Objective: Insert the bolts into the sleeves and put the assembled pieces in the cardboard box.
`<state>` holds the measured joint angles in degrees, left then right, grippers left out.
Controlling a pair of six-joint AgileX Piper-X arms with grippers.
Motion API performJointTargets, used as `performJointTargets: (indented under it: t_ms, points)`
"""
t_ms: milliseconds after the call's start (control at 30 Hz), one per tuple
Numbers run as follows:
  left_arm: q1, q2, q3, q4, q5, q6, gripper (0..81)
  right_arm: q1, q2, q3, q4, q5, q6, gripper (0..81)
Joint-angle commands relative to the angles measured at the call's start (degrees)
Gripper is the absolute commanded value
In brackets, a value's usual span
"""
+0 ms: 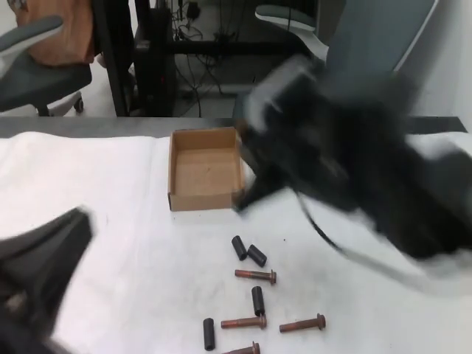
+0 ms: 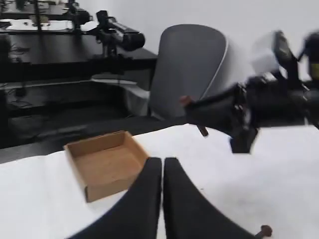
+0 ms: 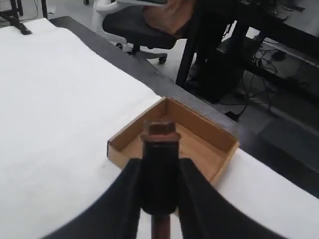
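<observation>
Right fingers (image 3: 124, 199) clamp sleeved bolt (image 3: 159, 172) near cardboard box (image 3: 202, 127).

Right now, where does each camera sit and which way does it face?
High view: behind the arms, looking forward and down on the bench; left arm and right arm show.
Left wrist view: on the left arm, facing across the cardboard box; own left pincer, shut.
Right wrist view: on the right arm, looking down at the box; own right pincer clamps a sleeved bolt.
Shared: all three see the box.
</observation>
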<state>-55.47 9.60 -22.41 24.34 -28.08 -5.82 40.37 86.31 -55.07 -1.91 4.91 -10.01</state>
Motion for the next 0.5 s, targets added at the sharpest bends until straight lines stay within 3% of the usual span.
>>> performJointTargets:
  t_ms: [0, 233, 467]
  points:
    - [0.0, -2.4, -0.4, 4.5, -2.3, 0.2, 1.8, -2.2, 10.8, -11.5, 7.1, -2.0, -2.3, 0.6]
    - [0.0, -2.5, -0.4, 8.0, -2.3, 0.2, 1.8, -4.1, 31.8, -40.2, 20.8, -2.4, -2.5, 0.6]
    - [0.0, -2.5, -0.4, 8.0, -2.3, 0.2, 1.8, -5.7, 42.9, -53.2, 30.2, 0.4, -2.5, 0.6]
